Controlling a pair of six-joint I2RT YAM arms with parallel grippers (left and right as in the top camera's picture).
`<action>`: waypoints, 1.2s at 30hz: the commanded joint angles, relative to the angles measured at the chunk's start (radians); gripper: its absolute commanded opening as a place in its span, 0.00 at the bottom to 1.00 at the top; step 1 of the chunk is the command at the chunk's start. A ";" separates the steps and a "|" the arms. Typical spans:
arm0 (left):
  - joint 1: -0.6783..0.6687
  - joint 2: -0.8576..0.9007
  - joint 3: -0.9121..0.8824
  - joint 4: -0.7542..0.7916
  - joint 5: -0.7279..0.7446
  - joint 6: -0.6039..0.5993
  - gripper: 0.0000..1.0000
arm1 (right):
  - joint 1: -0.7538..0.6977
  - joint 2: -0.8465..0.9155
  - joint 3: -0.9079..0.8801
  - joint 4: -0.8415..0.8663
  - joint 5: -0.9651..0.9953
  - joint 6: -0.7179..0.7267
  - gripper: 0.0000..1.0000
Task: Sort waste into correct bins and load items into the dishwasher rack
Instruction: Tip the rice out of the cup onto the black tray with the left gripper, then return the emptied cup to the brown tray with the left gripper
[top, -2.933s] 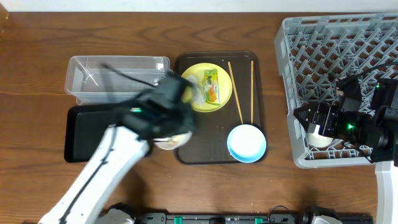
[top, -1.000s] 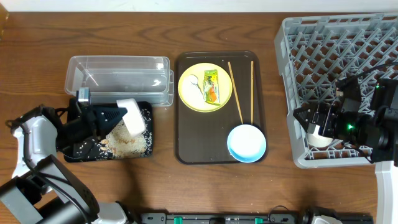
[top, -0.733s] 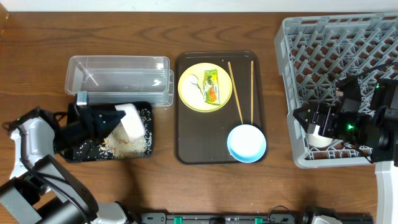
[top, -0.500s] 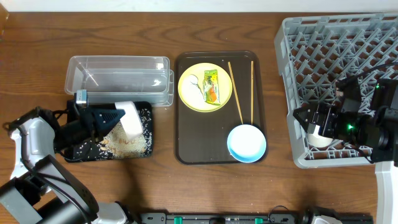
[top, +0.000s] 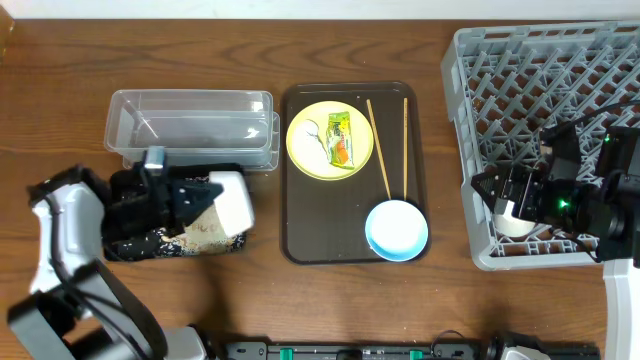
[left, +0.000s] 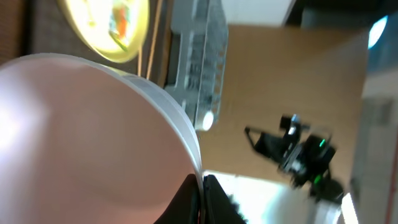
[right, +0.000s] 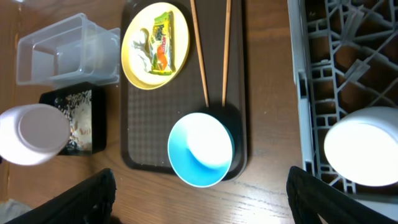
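Note:
My left gripper (top: 205, 195) is shut on the rim of the white bowl (top: 233, 200) and holds it tipped on its side over the right end of the black tray (top: 125, 240). Rice grains (top: 205, 232) lie in that tray. In the left wrist view the bowl (left: 81, 137) fills the lower left of the frame, with the fingers (left: 200, 186) pinched on its rim. The yellow plate (top: 318, 155) carries the wrapper (top: 340, 135) and the white scrap (top: 312, 130). Chopsticks (top: 378, 150) and the light-blue bowl (top: 397, 230) lie on the brown tray. My right gripper (right: 208, 205) is open and empty. The white cup (right: 364, 146) sits in the rack (top: 560, 70).
The clear tub (top: 190, 125) stands behind the black tray and looks empty. The brown serving tray (top: 298, 215) lies mid-table between the bins and the rack. My right arm (top: 570, 200) hangs over the rack's front left corner.
My left gripper has carried the white bowl to the left, over the right end of the black tray. Rice now lies in that tray. The right arm has not moved.

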 joint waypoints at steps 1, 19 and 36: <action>-0.085 -0.097 0.007 0.005 -0.031 0.027 0.06 | 0.010 -0.005 0.014 0.008 -0.015 -0.013 0.86; -1.074 -0.185 0.006 0.698 -1.217 -1.099 0.06 | 0.010 -0.005 0.014 0.018 -0.015 -0.009 0.87; -1.306 -0.018 0.195 0.684 -1.455 -1.032 0.67 | 0.010 -0.005 0.014 0.018 0.003 -0.009 0.89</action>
